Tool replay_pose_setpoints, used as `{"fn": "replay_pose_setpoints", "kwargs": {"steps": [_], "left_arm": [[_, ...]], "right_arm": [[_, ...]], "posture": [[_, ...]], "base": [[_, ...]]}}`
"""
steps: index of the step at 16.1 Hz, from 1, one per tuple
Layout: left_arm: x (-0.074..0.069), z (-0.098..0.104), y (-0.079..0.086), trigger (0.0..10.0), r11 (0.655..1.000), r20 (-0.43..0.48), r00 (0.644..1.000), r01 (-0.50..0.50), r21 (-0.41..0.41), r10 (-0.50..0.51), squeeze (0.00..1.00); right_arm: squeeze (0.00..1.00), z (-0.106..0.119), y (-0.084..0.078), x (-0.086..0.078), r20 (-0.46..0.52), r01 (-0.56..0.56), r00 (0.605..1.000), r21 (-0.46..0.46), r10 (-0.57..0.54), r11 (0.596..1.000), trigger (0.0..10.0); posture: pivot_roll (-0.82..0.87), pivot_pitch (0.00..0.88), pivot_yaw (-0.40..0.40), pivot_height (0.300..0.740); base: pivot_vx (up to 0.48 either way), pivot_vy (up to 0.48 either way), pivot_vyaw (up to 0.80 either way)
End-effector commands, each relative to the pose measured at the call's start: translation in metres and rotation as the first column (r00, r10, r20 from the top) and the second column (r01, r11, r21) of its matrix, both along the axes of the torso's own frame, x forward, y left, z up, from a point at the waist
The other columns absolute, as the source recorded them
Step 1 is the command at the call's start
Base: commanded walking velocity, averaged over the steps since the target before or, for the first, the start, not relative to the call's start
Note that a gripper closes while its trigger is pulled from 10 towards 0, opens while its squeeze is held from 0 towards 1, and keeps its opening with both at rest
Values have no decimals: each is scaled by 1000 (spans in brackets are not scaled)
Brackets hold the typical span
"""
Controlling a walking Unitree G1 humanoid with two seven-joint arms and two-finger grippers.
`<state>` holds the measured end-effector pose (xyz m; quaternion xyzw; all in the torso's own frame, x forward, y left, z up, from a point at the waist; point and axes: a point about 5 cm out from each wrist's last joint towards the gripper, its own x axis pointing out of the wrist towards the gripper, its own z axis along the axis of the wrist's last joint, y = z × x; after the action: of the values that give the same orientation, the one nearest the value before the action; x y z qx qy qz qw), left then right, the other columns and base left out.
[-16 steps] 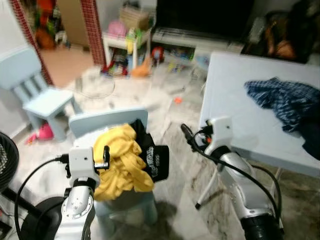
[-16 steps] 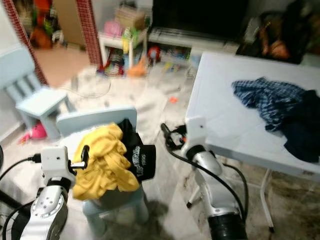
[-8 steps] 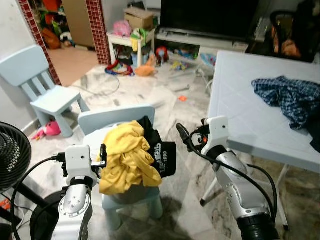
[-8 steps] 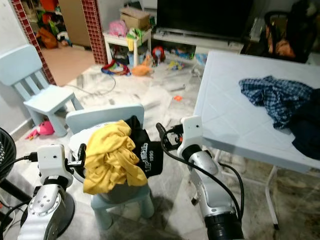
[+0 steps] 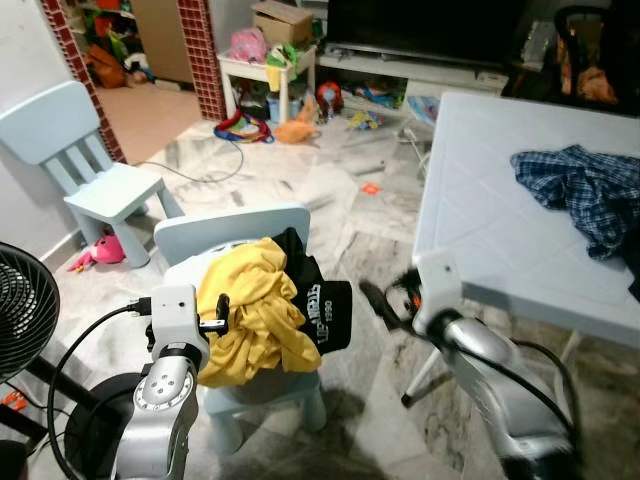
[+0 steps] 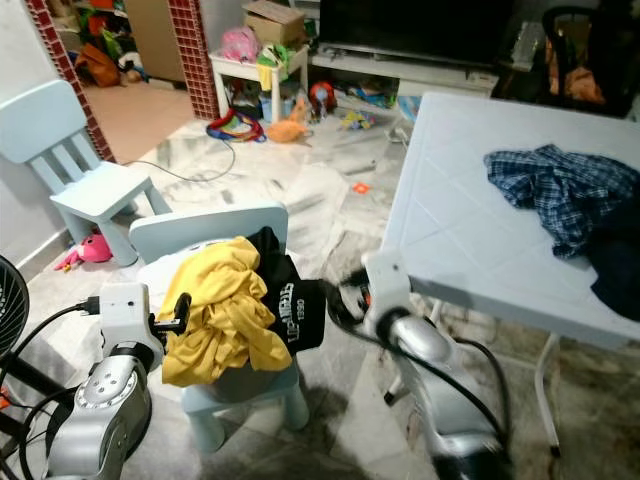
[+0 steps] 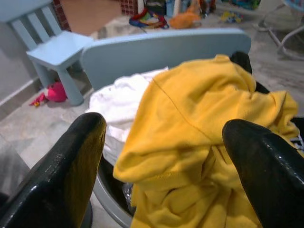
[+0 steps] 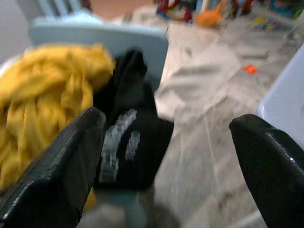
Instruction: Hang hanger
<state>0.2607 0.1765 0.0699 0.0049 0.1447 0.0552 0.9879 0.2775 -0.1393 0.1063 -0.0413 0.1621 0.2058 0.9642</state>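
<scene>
The left gripper (image 7: 161, 156) hovers just before the yellow garment (image 5: 255, 315) heaped on the small blue chair (image 5: 235, 235), fingers spread wide. The right gripper (image 8: 166, 152), fingers wide too, hangs over open marble floor (image 5: 330, 190) beside the counter (image 5: 480, 230) edge. No hanger visible.

clothes-heaped chair (image 5: 262, 300) ahead, table (image 5: 480, 230) right — floor between

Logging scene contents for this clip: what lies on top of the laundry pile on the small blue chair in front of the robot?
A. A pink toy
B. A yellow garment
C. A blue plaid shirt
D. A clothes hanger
B. A yellow garment is draped over the top of the pile on the small blue chair, beside a black garment; the plaid shirt lies on the table.
</scene>
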Motion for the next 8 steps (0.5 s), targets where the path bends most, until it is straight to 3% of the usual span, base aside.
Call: {"fn": "replay_pose_setpoints", "kwargs": {"steps": [1, 4, 8], "left_arm": [[3, -3, 1, 10000, 1000, -26, 1000, 13, -13, -13, 0], [13, -8, -1, 10000, 999, -48, 998, 46, -10, -47, 0], [31, -15, -2, 10000, 996, -74, 993, 89, -1, -88, 0]], "right_arm": [[0, 6, -8, -6, -2, -10, 1000, -26, 10, 1000, 10000], [0, 7, -33, -21, -35, 43, 998, -57, -45, 997, 10000], [0, 20, -34, -31, -19, 47, 999, -54, -48, 997, 10000]], "posture": [[-63, 62, -5, 740], [-93, 109, -4, 740], [-139, 145, -8, 740]], "base": [[0, 0, 0], [0, 0, 0], [0, 0, 0]]}}
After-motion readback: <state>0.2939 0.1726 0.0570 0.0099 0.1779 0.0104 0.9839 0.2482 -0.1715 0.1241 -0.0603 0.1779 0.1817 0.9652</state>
